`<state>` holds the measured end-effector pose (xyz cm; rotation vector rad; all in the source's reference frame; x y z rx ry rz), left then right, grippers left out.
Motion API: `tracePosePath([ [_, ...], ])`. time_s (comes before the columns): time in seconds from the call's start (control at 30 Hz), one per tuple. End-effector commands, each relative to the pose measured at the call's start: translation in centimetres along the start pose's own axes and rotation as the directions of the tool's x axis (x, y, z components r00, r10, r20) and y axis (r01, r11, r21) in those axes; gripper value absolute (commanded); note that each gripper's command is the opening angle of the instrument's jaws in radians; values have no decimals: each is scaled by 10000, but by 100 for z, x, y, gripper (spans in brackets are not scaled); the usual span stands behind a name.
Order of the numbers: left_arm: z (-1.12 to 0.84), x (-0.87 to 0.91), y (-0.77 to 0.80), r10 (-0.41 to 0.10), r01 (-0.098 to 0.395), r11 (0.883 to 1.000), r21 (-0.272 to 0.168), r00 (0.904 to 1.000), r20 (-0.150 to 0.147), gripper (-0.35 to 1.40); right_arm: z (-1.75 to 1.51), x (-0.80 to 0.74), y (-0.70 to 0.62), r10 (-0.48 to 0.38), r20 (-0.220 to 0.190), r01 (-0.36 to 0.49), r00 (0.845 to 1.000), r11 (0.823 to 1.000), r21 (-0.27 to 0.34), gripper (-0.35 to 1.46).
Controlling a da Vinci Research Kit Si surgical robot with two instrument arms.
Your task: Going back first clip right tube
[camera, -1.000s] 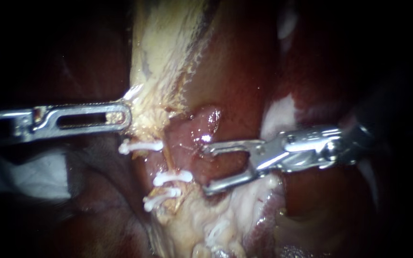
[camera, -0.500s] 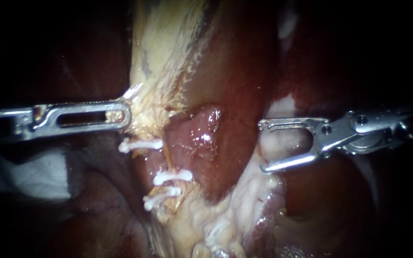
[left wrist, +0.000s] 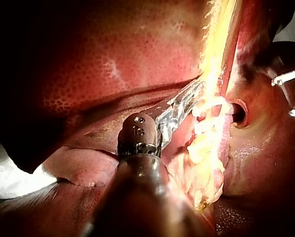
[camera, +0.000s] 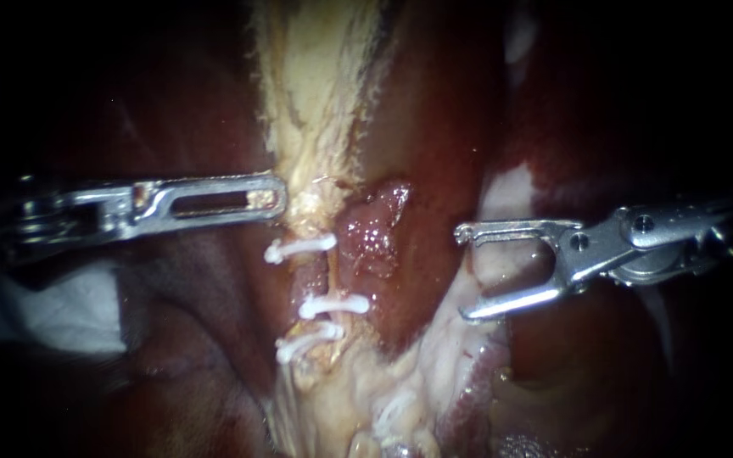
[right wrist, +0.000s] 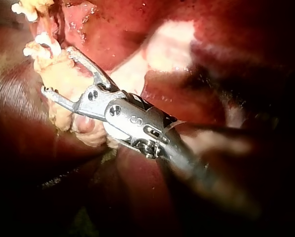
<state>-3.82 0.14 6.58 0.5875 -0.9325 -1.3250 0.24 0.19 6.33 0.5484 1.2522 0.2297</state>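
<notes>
1 left instrument (camera: 280, 193) grips tissue (camera: 316, 102); right instrument (camera: 463, 273) gapes.

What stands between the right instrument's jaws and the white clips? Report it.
A glistening red mound of tissue lies between the right instrument, jaws open, and the three white clips on the pale strand. No other instrument is in that gap.

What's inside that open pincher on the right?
Nothing is gripped. Through the gap in the right instrument you can see pale tissue behind it. The tissue right under the metal jaws is covered.
</notes>
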Motion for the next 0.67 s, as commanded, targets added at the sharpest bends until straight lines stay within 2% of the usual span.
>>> tracePosePath([
  [0.03, 5, 2, -1, -21, 21, 10000, -5, 10000, -13, -35, 0, 0, 0, 0, 0, 0, 10000, 10000, 1, 60],
  [0.23, 16, 4, -6, -16, 15, 10000, -13, 9999, -110, -35, 0, 1, 0, 5, -1, -5, 10000, 10000, 1, 60],
  [0.67, 16, 5, -5, -10, 10, 10000, 7, 9999, -124, -35, -1, 4, -1, -41, -9, 41, 10000, 10000, 35, 60],
])
